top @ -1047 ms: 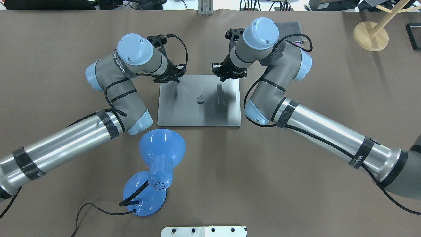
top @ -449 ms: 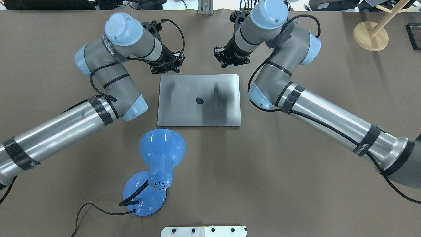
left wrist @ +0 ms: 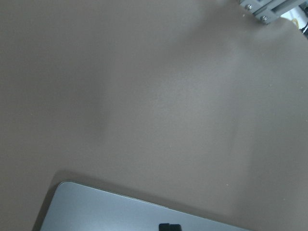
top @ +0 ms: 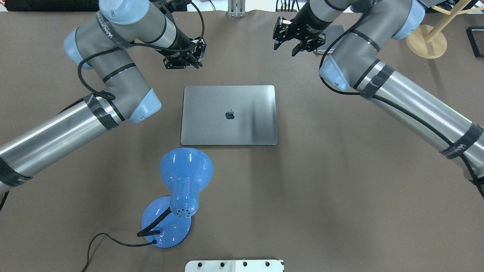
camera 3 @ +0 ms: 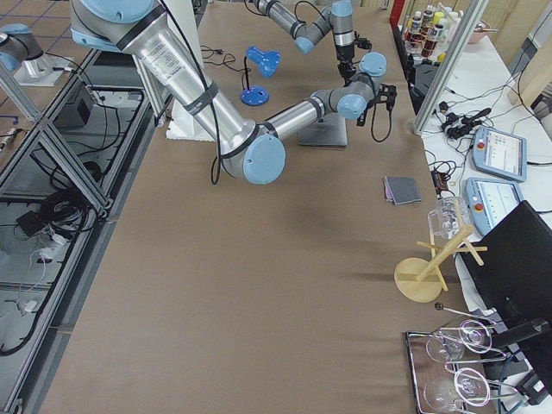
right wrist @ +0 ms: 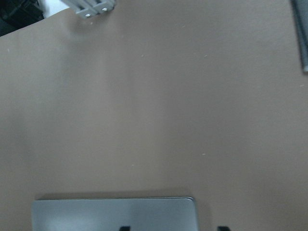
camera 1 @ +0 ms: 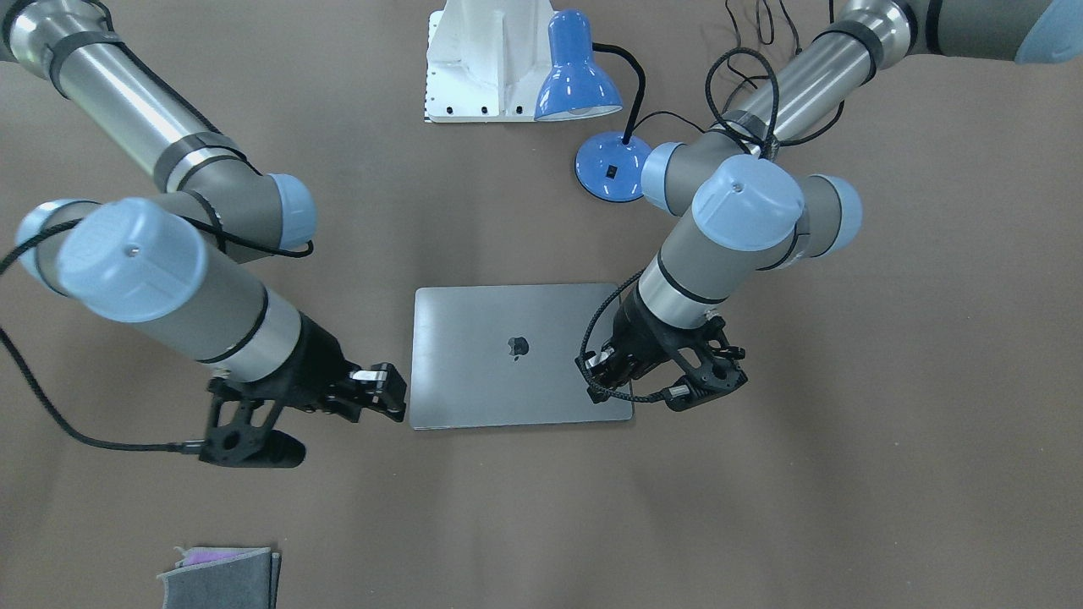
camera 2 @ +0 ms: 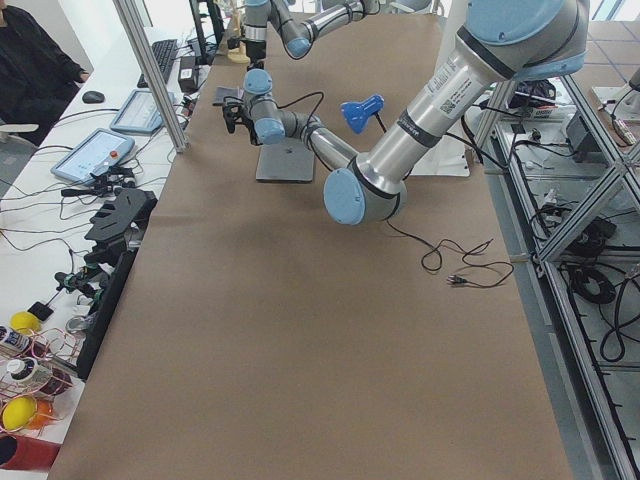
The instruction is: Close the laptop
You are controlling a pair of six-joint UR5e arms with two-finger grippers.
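The laptop (top: 228,115) lies shut and flat on the brown table, grey lid up with the dark apple logo; it also shows in the front view (camera 1: 508,381). My left gripper (top: 191,60) hovers beyond its far left corner, jaws together and empty. My right gripper (top: 285,48) hovers beyond its far right corner, further off, with fingers spread and empty. The left wrist view shows the lid's corner (left wrist: 120,211) below. The right wrist view shows the lid's far edge (right wrist: 115,214). Neither gripper touches the laptop.
A blue desk lamp (top: 181,189) with its cord stands just in front of the laptop's near left corner. A small grey folded cloth (camera 1: 220,575) lies at the far right side. A wooden stand (top: 425,39) is at the far right corner.
Both grippers have risen off the lid's far edge and drawn back toward the table's far side. The right one also swung to the right. The laptop has not moved.
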